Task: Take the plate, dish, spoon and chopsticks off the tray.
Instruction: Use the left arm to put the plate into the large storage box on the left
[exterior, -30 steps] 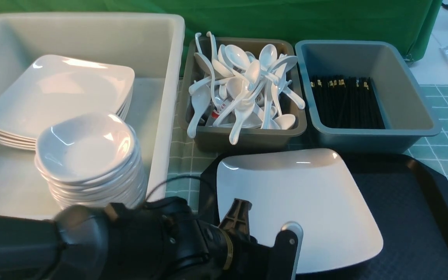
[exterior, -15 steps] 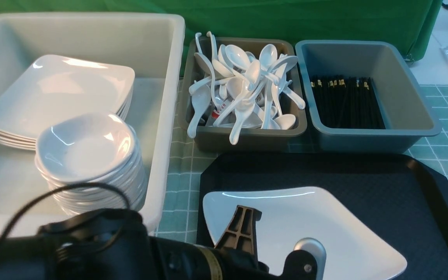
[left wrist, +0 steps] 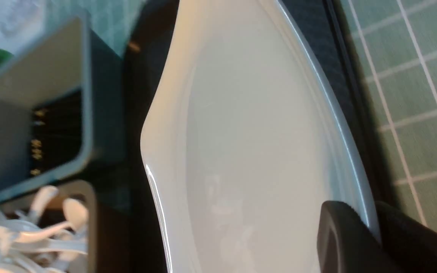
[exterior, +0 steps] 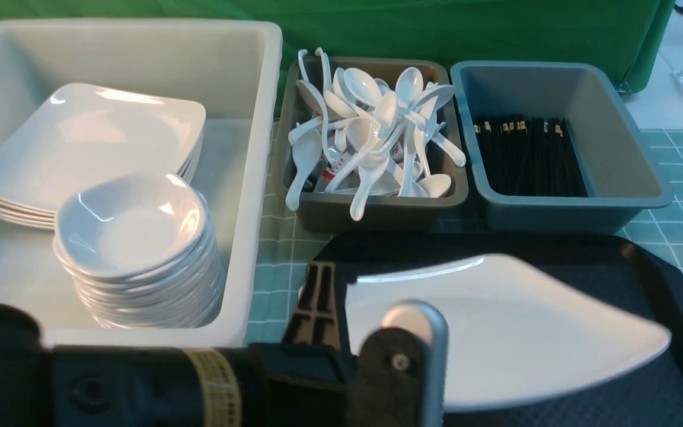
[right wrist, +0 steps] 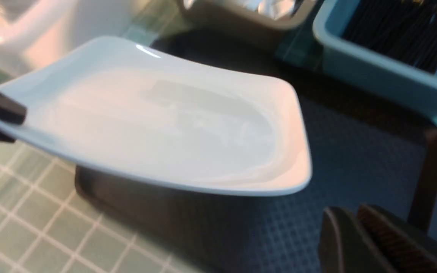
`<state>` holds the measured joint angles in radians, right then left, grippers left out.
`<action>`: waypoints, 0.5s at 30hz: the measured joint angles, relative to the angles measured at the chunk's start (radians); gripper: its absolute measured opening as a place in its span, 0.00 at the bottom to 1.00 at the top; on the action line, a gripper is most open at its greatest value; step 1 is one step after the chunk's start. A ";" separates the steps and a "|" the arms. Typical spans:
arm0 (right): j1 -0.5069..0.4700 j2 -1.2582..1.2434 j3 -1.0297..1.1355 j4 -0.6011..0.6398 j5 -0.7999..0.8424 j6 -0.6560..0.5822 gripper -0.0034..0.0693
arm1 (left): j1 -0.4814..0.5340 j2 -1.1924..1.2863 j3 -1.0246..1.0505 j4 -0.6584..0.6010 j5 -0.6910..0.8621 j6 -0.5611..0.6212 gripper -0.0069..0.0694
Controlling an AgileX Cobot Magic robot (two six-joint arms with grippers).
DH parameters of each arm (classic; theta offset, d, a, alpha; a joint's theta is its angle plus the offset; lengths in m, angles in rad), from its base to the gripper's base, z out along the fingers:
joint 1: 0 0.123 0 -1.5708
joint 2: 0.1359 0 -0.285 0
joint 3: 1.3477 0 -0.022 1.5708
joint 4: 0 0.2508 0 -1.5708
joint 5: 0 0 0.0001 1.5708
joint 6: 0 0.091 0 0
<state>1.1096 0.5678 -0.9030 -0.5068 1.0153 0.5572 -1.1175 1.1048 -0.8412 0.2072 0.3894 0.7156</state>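
The large white square plate hangs tilted above the black tray, held by its left rim. My left gripper is shut on that rim; the left wrist view shows both fingers pinching the plate edge at the gripper. My right gripper is partly shut and empty, low over the tray, apart from the plate. It is out of the front view. No loose spoon, chopsticks or small dish shows on the tray.
A big white tub at the left holds stacked square plates and stacked small dishes. A brown tub holds several white spoons. A grey-blue tub holds black chopsticks. Green checked cloth covers the table.
The plate, flat at the tray's far left a second ago, was drawn nearer, then raised and tilted off the tray. My left gripper closed on its rim and rose.
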 joint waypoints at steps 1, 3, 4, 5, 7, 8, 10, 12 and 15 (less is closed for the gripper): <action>0.000 0.000 -0.006 -0.012 -0.020 0.006 0.17 | 0.000 -0.021 0.000 0.000 -0.024 -0.014 0.13; 0.000 0.000 -0.020 -0.025 -0.051 0.011 0.17 | 0.000 -0.046 0.000 0.005 -0.043 -0.019 0.13; 0.000 0.000 -0.025 -0.030 -0.062 0.011 0.17 | 0.000 -0.054 -0.002 0.008 -0.047 -0.019 0.13; 0.000 0.000 -0.036 -0.035 -0.084 0.011 0.17 | 0.000 -0.069 -0.009 0.016 -0.045 -0.025 0.13; 0.000 -0.001 -0.056 -0.038 -0.122 0.015 0.16 | 0.004 -0.082 -0.033 0.051 -0.025 -0.049 0.13; 0.000 -0.001 -0.064 -0.039 -0.134 0.015 0.15 | 0.009 -0.087 -0.045 0.070 -0.011 -0.068 0.13; 0.000 -0.001 -0.083 -0.041 -0.181 0.015 0.12 | 0.036 -0.093 -0.077 0.131 0.017 -0.119 0.13; 0.000 -0.001 -0.094 -0.045 -0.226 0.015 0.09 | 0.078 -0.098 -0.105 0.177 0.040 -0.153 0.13; 0.000 0.007 -0.102 -0.055 -0.297 0.015 0.08 | 0.172 -0.100 -0.134 0.226 0.057 -0.175 0.13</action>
<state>1.1096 0.5747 -1.0048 -0.5622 0.7184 0.5722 -0.9454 1.0052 -0.9752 0.4335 0.4468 0.5407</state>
